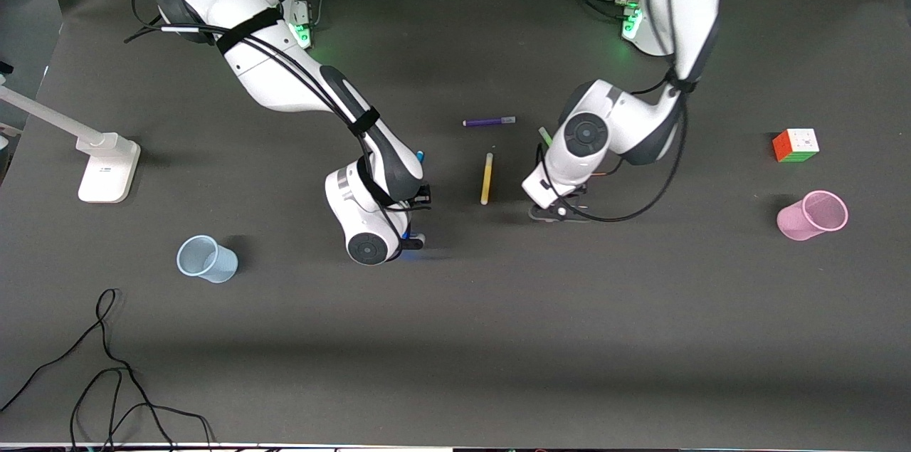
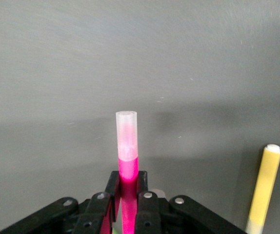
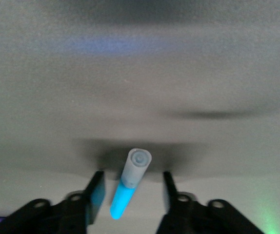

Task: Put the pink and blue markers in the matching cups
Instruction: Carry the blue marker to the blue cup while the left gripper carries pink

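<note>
The left gripper (image 2: 128,207) is clamped on one pink marker (image 2: 127,146), low over the mat beside the yellow marker (image 1: 487,178). The right gripper (image 3: 130,195) stands with fingers apart around one blue marker (image 3: 129,183), not touching it, low over the table's middle. Two cups: one blue cup (image 1: 206,259) toward the right arm's end, one pink cup (image 1: 812,215) toward the left arm's end, upright. One purple marker (image 1: 489,122) and one green marker (image 1: 545,136) lie farther from the front camera. One colour cube (image 1: 796,145) sits near the pink cup.

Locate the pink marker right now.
The pink marker is clamped in the left gripper, mid-table beside the yellow marker.
</note>
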Motion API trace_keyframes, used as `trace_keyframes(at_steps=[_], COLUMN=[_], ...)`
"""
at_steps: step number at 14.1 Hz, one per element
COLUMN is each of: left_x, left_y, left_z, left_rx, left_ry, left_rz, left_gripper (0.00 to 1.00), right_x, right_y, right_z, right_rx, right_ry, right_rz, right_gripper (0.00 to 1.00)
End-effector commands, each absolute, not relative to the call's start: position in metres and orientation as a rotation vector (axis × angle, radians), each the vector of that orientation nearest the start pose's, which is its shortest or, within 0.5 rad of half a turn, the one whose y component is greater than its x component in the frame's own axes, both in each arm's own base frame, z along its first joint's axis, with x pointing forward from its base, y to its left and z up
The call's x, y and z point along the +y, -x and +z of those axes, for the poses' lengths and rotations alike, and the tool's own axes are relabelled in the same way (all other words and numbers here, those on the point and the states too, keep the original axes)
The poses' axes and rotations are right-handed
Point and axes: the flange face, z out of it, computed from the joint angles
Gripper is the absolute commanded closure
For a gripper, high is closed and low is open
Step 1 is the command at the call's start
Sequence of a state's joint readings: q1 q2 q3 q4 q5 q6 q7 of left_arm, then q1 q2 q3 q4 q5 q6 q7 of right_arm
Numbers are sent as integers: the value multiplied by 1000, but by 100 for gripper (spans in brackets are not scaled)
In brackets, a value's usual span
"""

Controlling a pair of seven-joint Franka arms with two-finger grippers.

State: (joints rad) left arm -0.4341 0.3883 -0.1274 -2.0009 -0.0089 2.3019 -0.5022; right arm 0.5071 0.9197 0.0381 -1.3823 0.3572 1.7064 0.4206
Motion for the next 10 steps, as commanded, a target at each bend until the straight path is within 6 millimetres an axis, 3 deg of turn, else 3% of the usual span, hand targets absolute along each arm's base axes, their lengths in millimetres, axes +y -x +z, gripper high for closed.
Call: trace_keyframes(at_steps=[1, 3, 5, 7, 8, 10], left_x=[-295, -277, -257, -217, -197, -148], left_y=[-523, -534, -539, -546, -547, -552], left_z=[351, 398, 436, 473, 488, 507], left_rx=[15, -19, 63, 108, 133, 149], left_ry=[3080, 3048, 2995, 3004, 3009, 3033], left_rz=[216, 243, 217, 201, 195, 214], left_gripper=[100, 100, 100, 100, 100, 100], right_x=[372, 370, 371, 370, 371, 366], right_y=[-553, -556, -563, -575, -583, -607], right_z=[132, 135, 145, 161, 174, 219], right_rx=[98, 116, 156, 186, 233, 401], right_ry=[2908, 2912, 2916, 2915, 2918, 2939], right_rz=[1037, 1027, 999, 953, 918, 796], right_gripper=[100, 100, 100, 100, 100, 100])
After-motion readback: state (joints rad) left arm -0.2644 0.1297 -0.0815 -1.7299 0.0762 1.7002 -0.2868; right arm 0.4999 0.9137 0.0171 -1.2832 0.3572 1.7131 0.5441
